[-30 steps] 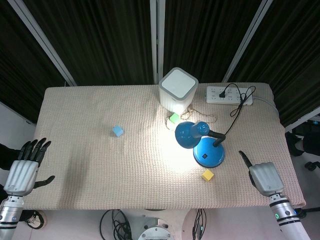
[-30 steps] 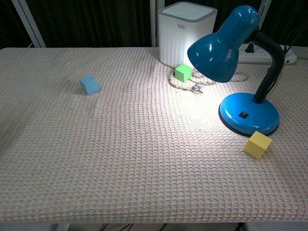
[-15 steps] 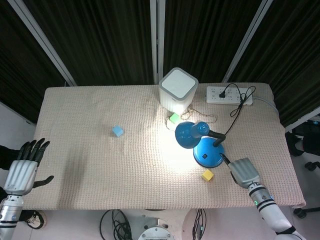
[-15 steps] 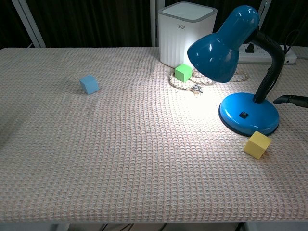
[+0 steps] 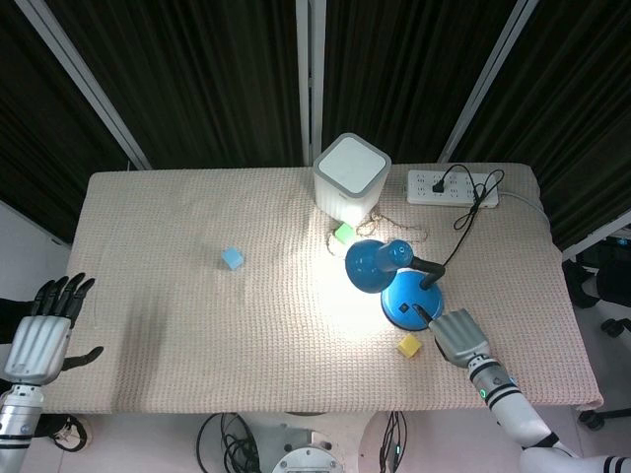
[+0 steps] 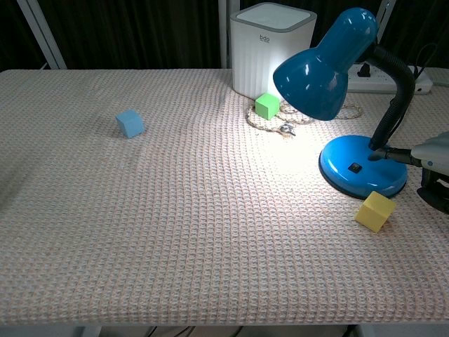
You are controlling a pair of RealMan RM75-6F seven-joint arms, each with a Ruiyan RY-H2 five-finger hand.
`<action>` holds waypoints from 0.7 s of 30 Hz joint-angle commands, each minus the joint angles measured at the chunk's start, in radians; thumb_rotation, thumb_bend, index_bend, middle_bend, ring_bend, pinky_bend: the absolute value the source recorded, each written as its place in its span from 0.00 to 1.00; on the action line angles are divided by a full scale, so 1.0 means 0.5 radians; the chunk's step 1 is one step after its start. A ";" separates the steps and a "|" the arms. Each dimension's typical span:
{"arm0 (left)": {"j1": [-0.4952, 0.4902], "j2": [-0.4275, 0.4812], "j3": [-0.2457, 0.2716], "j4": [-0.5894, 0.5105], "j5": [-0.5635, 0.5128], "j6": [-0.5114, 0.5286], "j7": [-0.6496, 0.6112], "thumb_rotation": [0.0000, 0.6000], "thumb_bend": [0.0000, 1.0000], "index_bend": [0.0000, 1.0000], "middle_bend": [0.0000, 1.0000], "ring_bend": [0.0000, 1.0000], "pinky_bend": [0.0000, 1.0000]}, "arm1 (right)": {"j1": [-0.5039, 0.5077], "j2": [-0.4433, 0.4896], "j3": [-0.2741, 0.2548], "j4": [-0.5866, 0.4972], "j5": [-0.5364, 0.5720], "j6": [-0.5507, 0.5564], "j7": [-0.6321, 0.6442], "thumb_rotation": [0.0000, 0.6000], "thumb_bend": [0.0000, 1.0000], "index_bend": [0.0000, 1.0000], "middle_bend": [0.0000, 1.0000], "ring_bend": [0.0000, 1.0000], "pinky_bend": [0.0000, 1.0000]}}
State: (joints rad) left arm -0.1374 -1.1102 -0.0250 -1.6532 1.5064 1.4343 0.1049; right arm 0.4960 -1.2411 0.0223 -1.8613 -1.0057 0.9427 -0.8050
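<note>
A robot test booth or lab is shown: a table (image 5: 197, 325) draped in beige woven cloth, enclosed by black curtains (image 5: 217, 79) on metal frame poles (image 5: 306, 79), with a power strip (image 5: 452, 187) plugged in.

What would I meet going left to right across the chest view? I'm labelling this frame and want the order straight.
Blue cube → green cube → yellow cube → right hand at the right edge, one of its fingers reaching onto the blue lamp's base.
</note>
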 commanded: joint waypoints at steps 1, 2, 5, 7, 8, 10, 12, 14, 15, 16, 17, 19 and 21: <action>0.000 0.002 -0.001 -0.001 0.000 0.001 -0.001 1.00 0.06 0.04 0.01 0.00 0.03 | 0.029 -0.008 -0.013 0.005 0.018 -0.005 0.005 1.00 0.58 0.00 0.83 0.85 0.85; 0.000 0.001 -0.002 -0.001 -0.002 0.001 -0.002 1.00 0.06 0.04 0.01 0.00 0.03 | 0.042 -0.010 -0.018 0.007 0.030 -0.011 0.008 1.00 0.58 0.00 0.83 0.85 0.85; -0.001 0.000 -0.002 0.001 -0.006 -0.003 -0.004 1.00 0.06 0.04 0.01 0.00 0.03 | 0.076 -0.009 -0.033 0.011 0.067 -0.036 0.022 1.00 0.58 0.00 0.83 0.85 0.85; -0.002 -0.001 -0.003 0.002 -0.007 -0.006 -0.003 1.00 0.06 0.04 0.01 0.00 0.03 | 0.096 -0.005 -0.036 0.011 0.090 -0.057 0.048 1.00 0.58 0.00 0.83 0.85 0.85; -0.002 -0.001 -0.003 0.003 -0.008 -0.007 -0.004 1.00 0.06 0.04 0.01 0.00 0.03 | 0.109 -0.002 -0.036 0.012 0.101 -0.070 0.069 1.00 0.58 0.00 0.83 0.85 0.85; -0.003 -0.001 -0.004 0.004 -0.010 -0.008 -0.004 1.00 0.06 0.04 0.01 0.00 0.03 | 0.126 0.003 -0.037 0.017 0.110 -0.082 0.095 1.00 0.58 0.00 0.83 0.85 0.85; -0.003 -0.001 -0.004 0.005 -0.013 -0.010 0.009 1.00 0.06 0.04 0.01 0.00 0.03 | 0.146 0.007 -0.040 0.024 0.115 -0.096 0.124 1.00 0.58 0.00 0.82 0.85 0.85; -0.004 -0.003 -0.003 0.004 -0.015 -0.011 0.020 1.00 0.06 0.04 0.01 0.00 0.03 | 0.164 0.013 -0.045 0.026 0.122 -0.111 0.154 1.00 0.58 0.00 0.82 0.85 0.85; -0.004 -0.004 -0.004 0.004 -0.017 -0.011 0.023 1.00 0.06 0.04 0.01 0.00 0.03 | 0.171 0.016 -0.049 0.028 0.126 -0.119 0.165 1.00 0.58 0.00 0.82 0.85 0.85; -0.004 -0.004 -0.005 0.003 -0.020 -0.012 0.024 1.00 0.06 0.04 0.01 0.00 0.03 | 0.182 0.018 -0.055 0.031 0.133 -0.128 0.175 1.00 0.58 0.00 0.82 0.85 0.85; -0.005 -0.004 -0.006 0.003 -0.021 -0.013 0.026 1.00 0.06 0.04 0.01 0.00 0.03 | 0.190 0.018 -0.059 0.034 0.140 -0.133 0.181 1.00 0.58 0.00 0.82 0.85 0.85; -0.006 -0.004 -0.008 0.002 -0.024 -0.016 0.029 1.00 0.06 0.04 0.01 0.00 0.03 | 0.202 0.014 -0.066 0.041 0.151 -0.135 0.195 1.00 0.58 0.00 0.81 0.84 0.85; -0.009 -0.007 -0.012 0.004 -0.032 -0.020 0.041 1.00 0.06 0.04 0.01 0.00 0.03 | 0.214 0.005 -0.073 0.050 0.156 -0.136 0.214 1.00 0.58 0.00 0.81 0.84 0.85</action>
State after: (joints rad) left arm -0.1415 -1.1131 -0.0300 -1.6514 1.4918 1.4252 0.1238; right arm 0.6005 -1.2366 -0.0123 -1.8384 -0.9293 0.8752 -0.7009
